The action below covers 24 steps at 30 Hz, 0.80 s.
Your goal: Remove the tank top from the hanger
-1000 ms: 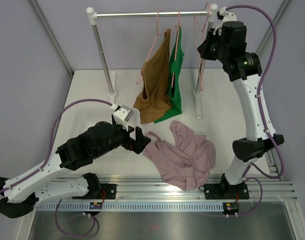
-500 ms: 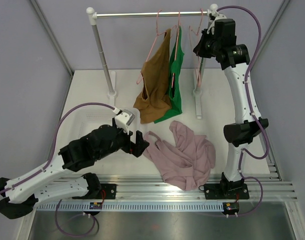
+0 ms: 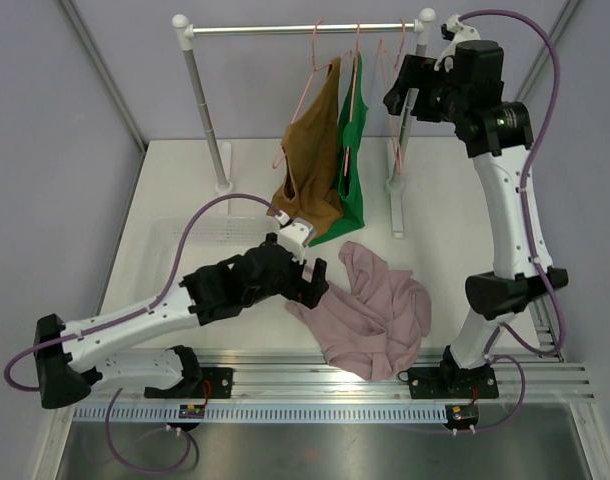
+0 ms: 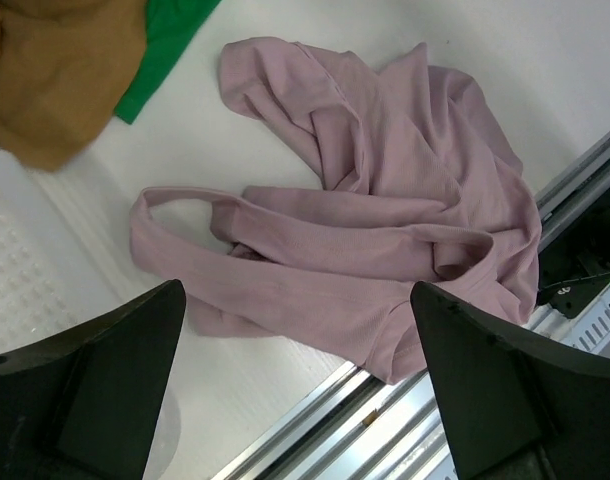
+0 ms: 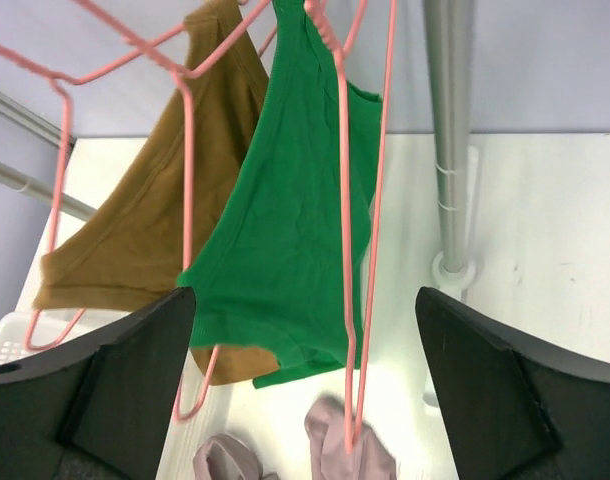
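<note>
Top external view: the left gripper (image 3: 315, 283) is held well above the table (image 3: 185, 190), just beside the left edge of the pink tank top (image 3: 370, 305). The garment lies crumpled on the table surface in front of the rail (image 3: 265, 30), off any hanger. In the left wrist view I see the left gripper (image 4: 295, 300) with its fingers (image 4: 95, 380) spread wide and nothing between them; the pink tank top (image 4: 385, 220) lies below, one strap looped out toward the left finger. The right gripper (image 3: 400, 85) is raised to rail height, near the right post, beside a bare hanger (image 3: 394, 150). In the right wrist view the right gripper (image 5: 303, 300) also has its fingers (image 5: 115, 370) well apart – no contact with anything. It faces the green tank top (image 5: 285, 220) and the brown tank top (image 5: 145, 220), each on its own pink hanger, with the bare hanger (image 5: 381, 150) hanging in front of the green one.
</note>
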Tool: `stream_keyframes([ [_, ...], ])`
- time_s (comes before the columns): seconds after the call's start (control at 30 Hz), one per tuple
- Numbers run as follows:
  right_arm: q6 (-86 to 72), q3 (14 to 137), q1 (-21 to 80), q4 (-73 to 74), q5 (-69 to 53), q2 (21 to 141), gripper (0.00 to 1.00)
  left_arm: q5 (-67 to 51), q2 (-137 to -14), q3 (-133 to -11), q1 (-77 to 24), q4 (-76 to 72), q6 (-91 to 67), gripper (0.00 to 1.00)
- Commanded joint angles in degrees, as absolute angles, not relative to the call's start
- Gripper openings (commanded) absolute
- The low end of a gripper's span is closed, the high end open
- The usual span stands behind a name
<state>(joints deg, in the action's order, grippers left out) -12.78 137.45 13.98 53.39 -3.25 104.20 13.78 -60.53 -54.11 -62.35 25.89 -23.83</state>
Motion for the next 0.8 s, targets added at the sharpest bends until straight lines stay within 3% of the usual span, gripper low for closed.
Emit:
stream_keyframes([
  [0.0,-11.5,130.2,14.0,52.2,-0.4,93.1,0.99,14.8,-68.6,-57.9,-64.9,16.9,-23.8,0.99],
  [0.27,-15.5,96.0,14.0,44.1,-3.4,61.0,1.0,12.1,-91.1,-68.1,-70.6,14.4,-24.6,0.99],
  [0.43,-16.4,86.1,14.1,44.0,-9.6,48.0,0.99,9.3,-103.8,-73.2,-71.9,16.3,-25.3,0.99],
  [0.63,-16.4,83.0,14.1,46.3,-13.3,41.6,0.99,10.3,-112.1,-77.9,-74.3,18.9,-25.9,0.99],
  [0.7,-16.7,83.3,14.1,47.2,-13.6,40.8,1.0,11.1,-115.2,-79.1,-75.6,20.3,-26.0,0.93],
  [0.77,-16.4,83.7,14.1,48.4,-14.2,40.0,0.99,10.1,-116.6,-79.6,-75.9,20.4,-26.7,0.62],
])
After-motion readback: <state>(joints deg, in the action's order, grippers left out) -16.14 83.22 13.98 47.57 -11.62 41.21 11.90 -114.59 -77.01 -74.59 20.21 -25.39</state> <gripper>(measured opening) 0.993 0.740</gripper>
